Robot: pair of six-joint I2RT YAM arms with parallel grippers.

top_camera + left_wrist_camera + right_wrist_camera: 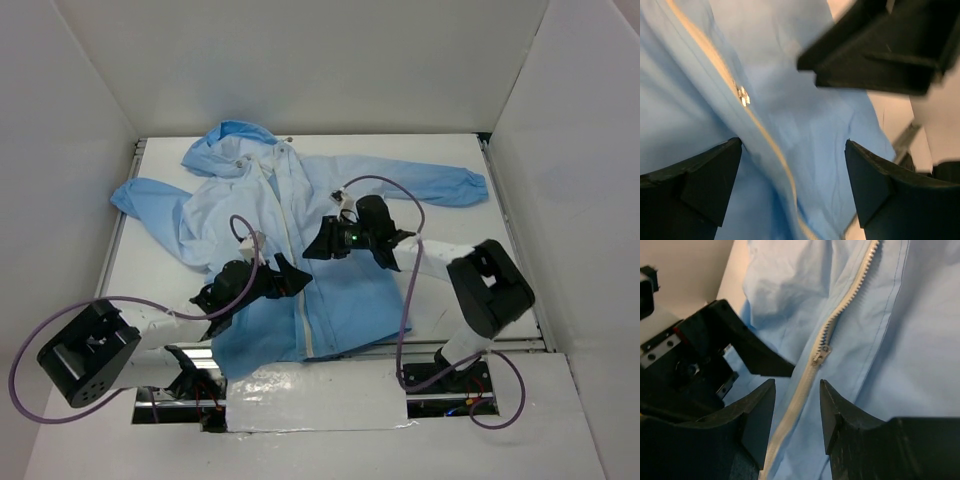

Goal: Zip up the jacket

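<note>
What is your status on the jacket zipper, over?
Both open: left gripper over jacket, right gripper near zipper slider. Zipper closed hem to slider, open beyond. Nothing blocking.

The white worktop [420, 155] carries a light-blue jacket [350, 300], spread flat with its front up. Its hood [235, 140] points toward the far left corner. One sleeve [430, 185] stretches toward the far right, the other sleeve [150, 200] bunches near the left edge, and the hem reaches the near edge.
</note>
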